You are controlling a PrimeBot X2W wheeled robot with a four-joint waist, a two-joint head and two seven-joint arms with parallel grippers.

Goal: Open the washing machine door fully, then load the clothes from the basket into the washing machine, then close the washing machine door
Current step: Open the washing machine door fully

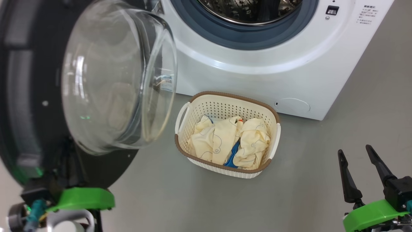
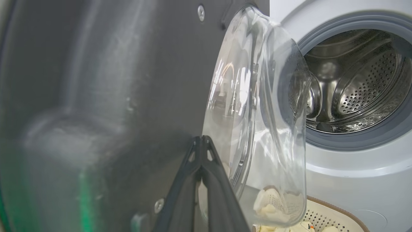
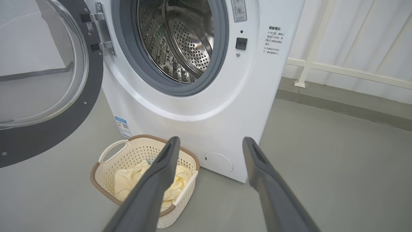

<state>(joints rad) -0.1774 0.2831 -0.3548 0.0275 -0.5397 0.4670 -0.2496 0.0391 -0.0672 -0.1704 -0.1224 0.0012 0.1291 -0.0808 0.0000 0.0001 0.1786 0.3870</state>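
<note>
Right, starting at the left of the head view: the washing machine door (image 1: 38, 96) is swung wide open and takes up the upper left, its glass bowl (image 1: 119, 77) bulging toward the right. Down in the left wrist view, the left gripper (image 2: 201, 139) has its two fingers pressed together with nothing between them, tips up by the door's dark inner face just beside the foot of the glass; actual contact I cannot make out. Moving to the centre, the basket (image 1: 225, 108) sits on the grey floor (image 1: 305, 193) just in front of the washing machine (image 1: 241, 74), below the open drum (image 1: 251, 9). The clothes (image 1: 222, 138) lie bunched inside it, a blue cloth piece (image 1: 232, 154) tucked between the cream ones. Over at lower right, the right gripper (image 1: 354, 149) hovers with fingers spread wide, empty, well apart from the basket, which lies up and to its left.
</note>
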